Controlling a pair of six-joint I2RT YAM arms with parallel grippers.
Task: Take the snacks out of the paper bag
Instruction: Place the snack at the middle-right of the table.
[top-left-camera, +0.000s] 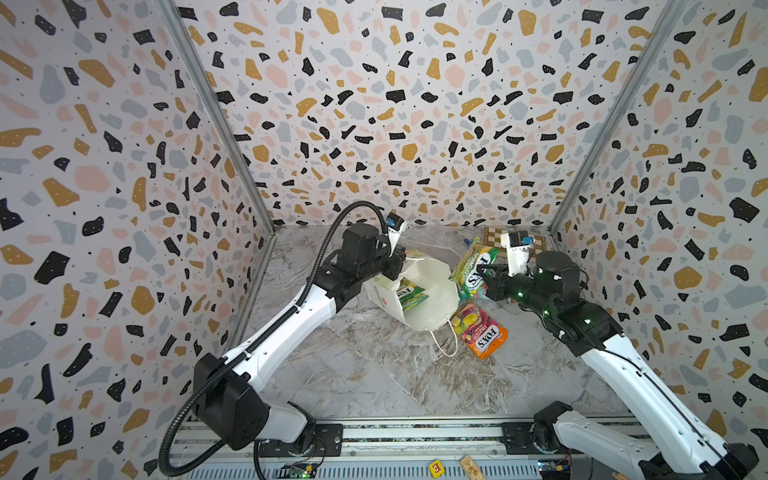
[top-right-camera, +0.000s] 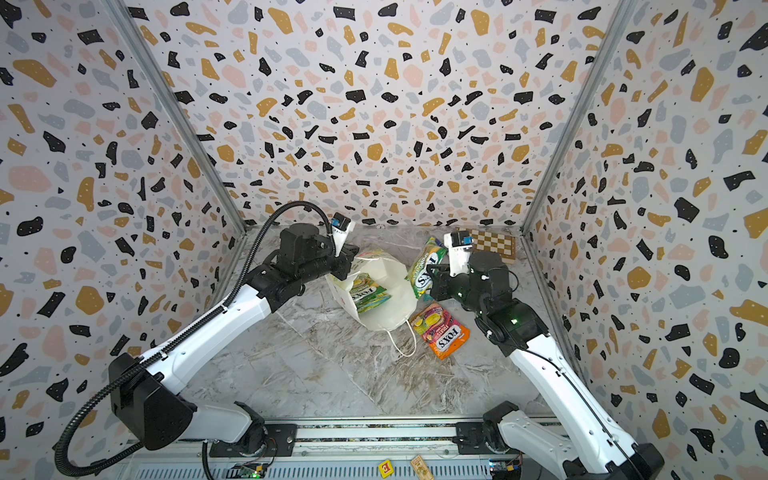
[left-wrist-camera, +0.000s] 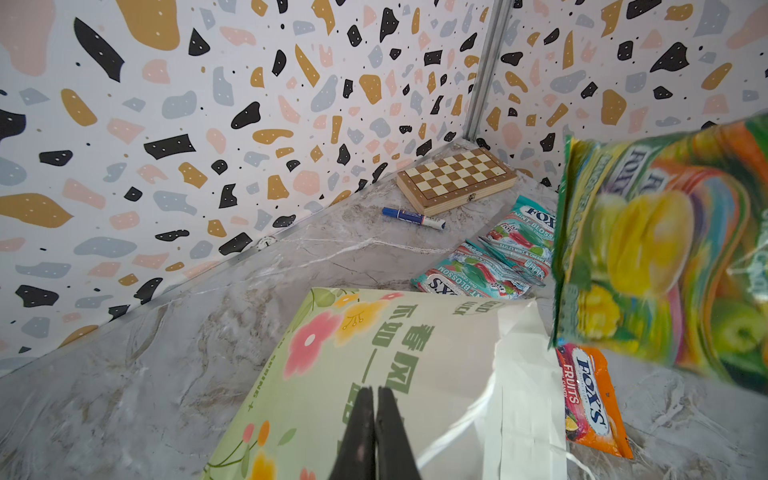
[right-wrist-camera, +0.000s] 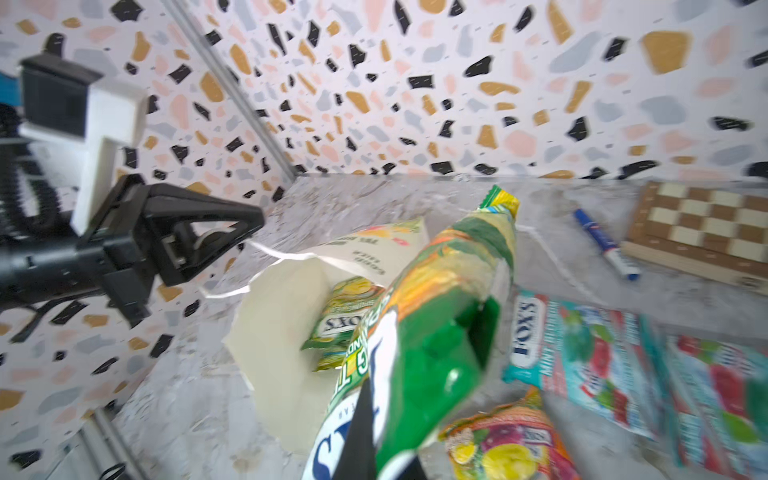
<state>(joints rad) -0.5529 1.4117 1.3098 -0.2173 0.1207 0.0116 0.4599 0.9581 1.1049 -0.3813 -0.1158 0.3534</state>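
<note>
We pinch a light, slippery green-yellow pouch (top-left-camera: 471, 259) in the right gripper (top-left-camera: 483, 271) — best held at its seam. The left gripper (left-wrist-camera: 376, 395) has its fingers pressed together by the paper bag (top-left-camera: 436, 299).

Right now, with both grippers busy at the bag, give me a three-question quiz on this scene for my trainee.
1. True or false: the paper bag is empty.
2. The green-yellow pouch in the right gripper is: A lying flat; B inside the bag; C held up outside the bag.
3. What is the left gripper shut on?
Key: 1 false, a second green-yellow pouch lies inside. 2 C. 3 the paper bag's string handle.
</note>
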